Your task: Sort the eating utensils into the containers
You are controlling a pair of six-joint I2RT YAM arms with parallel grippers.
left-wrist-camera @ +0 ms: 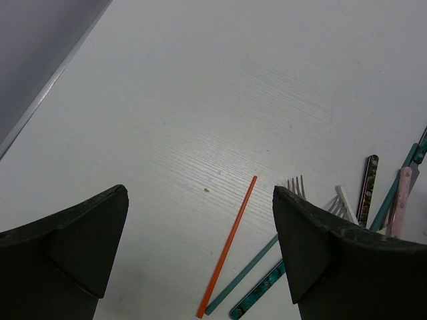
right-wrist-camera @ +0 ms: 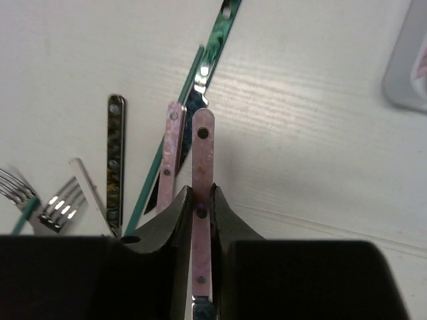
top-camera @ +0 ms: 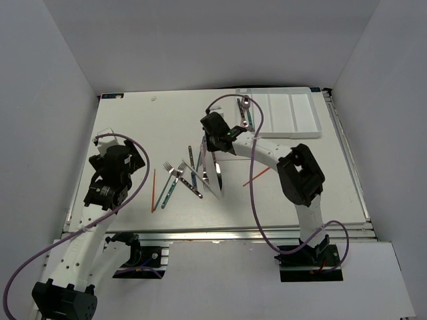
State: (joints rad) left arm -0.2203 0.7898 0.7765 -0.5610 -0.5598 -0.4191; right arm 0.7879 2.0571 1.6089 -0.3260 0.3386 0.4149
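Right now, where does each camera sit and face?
Top external: overhead, near side, looking down on the white table; left arm and right arm show.
Left wrist: down past the open left gripper at a thin orange-red chopstick.
Right wrist: down along the right gripper, shut on a slim pink-handled utensil.
Shared: top also shows that chopstick.

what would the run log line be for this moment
left gripper open, empty | right gripper shut on pink-handled utensil | utensil pile unsorted | white tray some utensils in one slot
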